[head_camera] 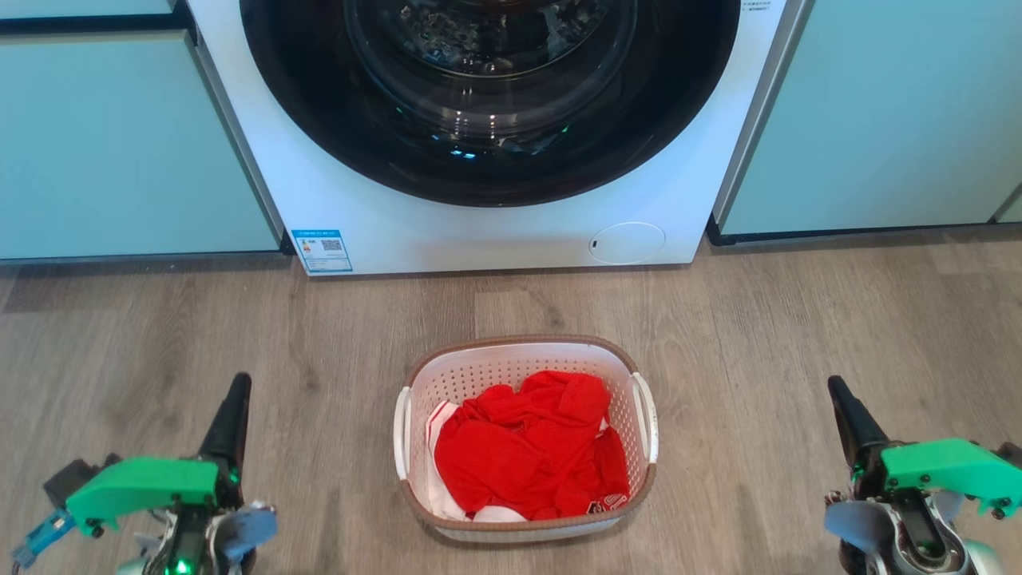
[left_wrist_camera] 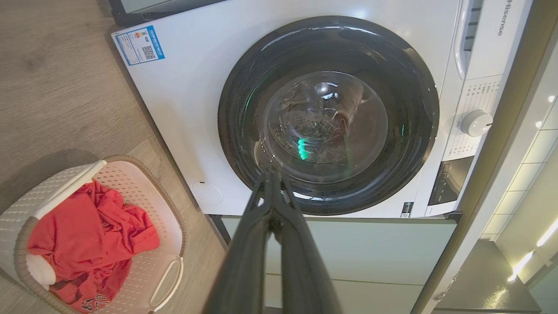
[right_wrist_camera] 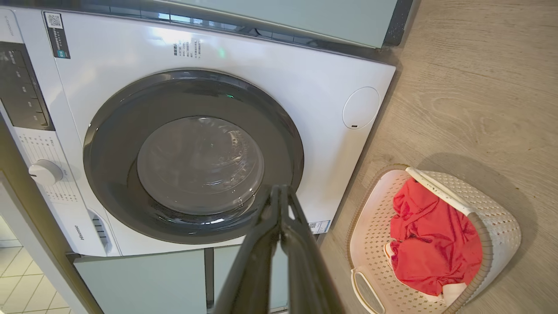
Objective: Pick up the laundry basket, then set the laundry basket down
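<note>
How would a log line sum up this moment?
white perforated plastic laundry basket: on floor, red cloth inside | left gripper: shut, empty | right gripper: shut, empty

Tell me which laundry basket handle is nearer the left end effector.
The left-side handle of the laundry basket in the head view; the other handle faces the right end effector.

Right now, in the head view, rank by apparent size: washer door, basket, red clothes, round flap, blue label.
1. washer door, though cropped
2. basket
3. red clothes
4. round flap and blue label look alike; unranked
</note>
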{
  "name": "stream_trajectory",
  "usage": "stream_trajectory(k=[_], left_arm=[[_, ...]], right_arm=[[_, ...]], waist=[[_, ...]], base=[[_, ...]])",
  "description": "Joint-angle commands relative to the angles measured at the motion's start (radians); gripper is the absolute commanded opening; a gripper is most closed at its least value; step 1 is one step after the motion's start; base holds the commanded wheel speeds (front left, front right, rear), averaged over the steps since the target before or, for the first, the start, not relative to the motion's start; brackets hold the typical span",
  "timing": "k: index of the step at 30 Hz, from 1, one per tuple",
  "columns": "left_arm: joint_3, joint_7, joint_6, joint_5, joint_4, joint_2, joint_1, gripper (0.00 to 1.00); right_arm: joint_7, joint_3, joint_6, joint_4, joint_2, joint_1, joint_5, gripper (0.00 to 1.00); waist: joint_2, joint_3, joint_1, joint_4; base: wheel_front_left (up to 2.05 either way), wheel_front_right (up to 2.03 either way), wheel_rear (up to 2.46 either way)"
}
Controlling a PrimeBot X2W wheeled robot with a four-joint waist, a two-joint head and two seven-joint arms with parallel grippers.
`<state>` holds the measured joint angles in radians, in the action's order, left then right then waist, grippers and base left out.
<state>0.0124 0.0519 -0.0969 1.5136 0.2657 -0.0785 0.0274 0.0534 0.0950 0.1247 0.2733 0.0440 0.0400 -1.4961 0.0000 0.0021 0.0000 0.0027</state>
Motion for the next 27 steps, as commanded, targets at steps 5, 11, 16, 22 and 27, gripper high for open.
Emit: stream_trajectory(k=[5, 11, 16, 22, 27], left_arm=[[0.053, 0.021, -0.021, 0.069, -0.026, 0.001, 0.068, 0.0], [0.07, 0.036, -0.034, 0.122, -0.022, 0.005, 0.078, 0.0], [0.072, 0.037, -0.034, 0.12, -0.022, 0.007, 0.078, 0.0], [0.073, 0.039, -0.034, 0.118, -0.022, 0.008, 0.078, 0.0], [0.075, 0.04, -0.034, 0.117, -0.022, 0.009, 0.078, 0.0]], right_arm=[[0.026, -0.01, 0.006, -0.031, 0.023, 0.06, -0.075, 0.0], [0.041, -0.004, 0.006, -0.03, 0.023, 0.066, -0.132, 0.0], [0.042, -0.003, 0.006, -0.03, 0.022, 0.066, -0.13, 0.0], [0.044, -0.001, 0.006, -0.03, 0.021, 0.066, -0.129, 0.0], [0.045, 0.0, 0.006, -0.03, 0.02, 0.066, -0.128, 0.0]], waist=[[0.0, 0.001, 0.0, -0.001], [0.0, 0.001, 0.0, -0.003], [0.0, 0.001, 0.0, -0.003], [0.0, 0.001, 0.0, -0.003], [0.0, 0.001, 0.0, -0.003]], base=[[0.0, 0.0, 0.0], [0.0, 0.0, 0.0], [0.0, 0.0, 0.0], [0.0, 0.0, 0.0], [0.0, 0.0, 0.0]])
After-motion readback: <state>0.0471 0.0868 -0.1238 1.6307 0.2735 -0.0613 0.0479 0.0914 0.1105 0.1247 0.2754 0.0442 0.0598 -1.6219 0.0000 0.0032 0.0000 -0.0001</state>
